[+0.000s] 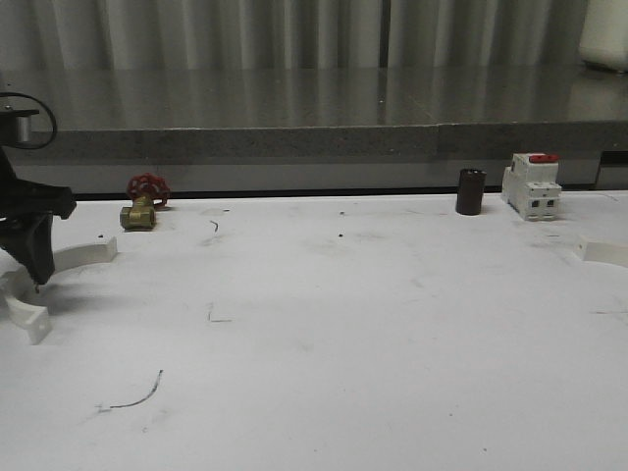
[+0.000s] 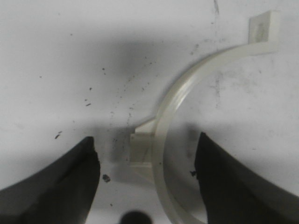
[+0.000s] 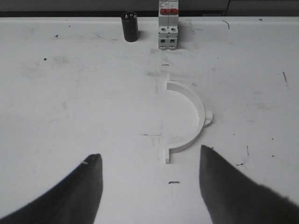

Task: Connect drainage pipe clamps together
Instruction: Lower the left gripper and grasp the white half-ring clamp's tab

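left end effector spread open astride one pipe clamp half, partly cut off; right end effector open short of the other half.

A white counter with the left hand, dark, lowered over a white half-ring clamp at the far left. Behind sit a red-handled brass valve, a dark cylinder and a red-topped white switch. Another white clamp piece lies at the right edge.
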